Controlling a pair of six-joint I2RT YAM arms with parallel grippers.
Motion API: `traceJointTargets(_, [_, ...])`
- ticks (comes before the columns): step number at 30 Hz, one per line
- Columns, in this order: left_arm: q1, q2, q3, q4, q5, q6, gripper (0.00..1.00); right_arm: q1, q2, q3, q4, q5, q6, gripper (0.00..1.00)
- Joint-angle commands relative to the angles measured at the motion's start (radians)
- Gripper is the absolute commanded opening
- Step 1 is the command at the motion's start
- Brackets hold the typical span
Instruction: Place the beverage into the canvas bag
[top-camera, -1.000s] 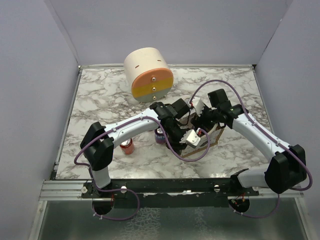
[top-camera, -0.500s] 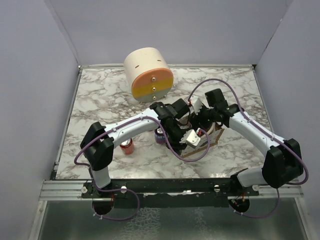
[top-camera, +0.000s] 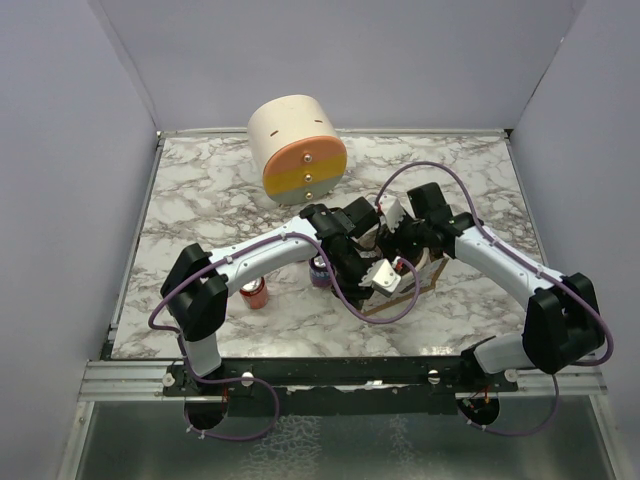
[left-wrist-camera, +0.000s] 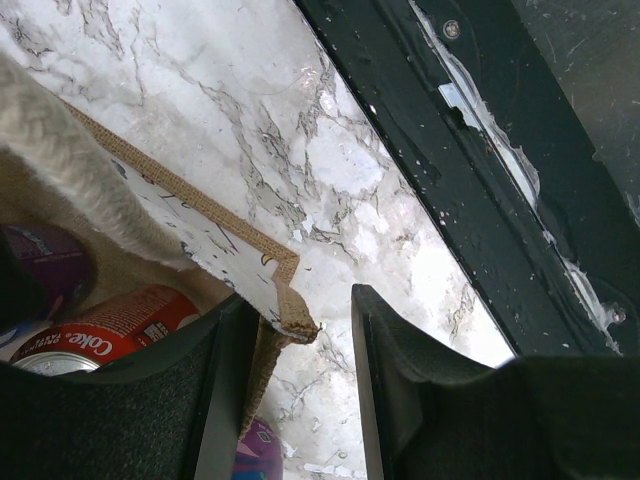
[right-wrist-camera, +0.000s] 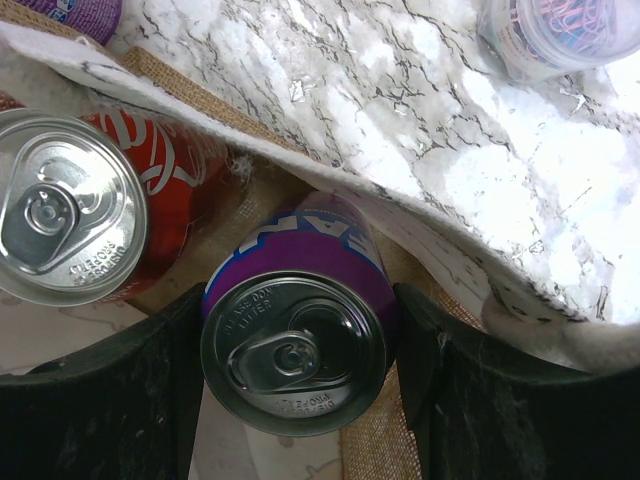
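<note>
The purple can (right-wrist-camera: 290, 340) is seen top-up inside the mouth of the canvas bag (right-wrist-camera: 180, 75), clamped on both sides by the dark fingers (right-wrist-camera: 160, 390) of the right gripper (right-wrist-camera: 298, 350). Whether its base rests on the bag floor cannot be told. A Coke can (right-wrist-camera: 70, 220) is already in the bag, at 10 o'clock of the purple can and just beside it.

The bag's near top corner (left-wrist-camera: 290, 310) is caught between the spread fingers of the left gripper (left-wrist-camera: 305, 350). It is touched by one finger and a gap is left to the other (no full pinch is visible). A cream rope handle (left-wrist-camera: 60, 150) is draped across the bag's opening.

From above, the bag (top-camera: 418, 283) is placed at about 4 o'clock of the marble table (top-camera: 200, 200) centre, largely covered by both grippers. A second purple can (top-camera: 320, 272) stands on the table at 9 o'clock of the bag. A red can (top-camera: 254, 293) stands farther out the same way. A cream cylinder (top-camera: 298, 150) sits at 11 o'clock, well apart. A clear tub of paper clips (right-wrist-camera: 560, 35) is seen at 1 o'clock of the held can.
</note>
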Motion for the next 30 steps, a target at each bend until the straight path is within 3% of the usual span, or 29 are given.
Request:
traceJointTargets(1, [-0.002,0.007,0.019,-0.028,0.014,0.015,0.45,0.004,0.003,-0.001,0.106,0.019,0.013,0.36])
traceJointTargets(22, [-0.002,0.008,0.012,-0.023,0.006,0.016,0.47,0.004,0.026,-0.055,0.179,0.012,0.028,0.53])
traceJointTargets(30, [-0.002,0.005,0.009,-0.023,0.008,0.019,0.47,0.004,-0.033,-0.051,0.211,0.011,0.040,0.41])
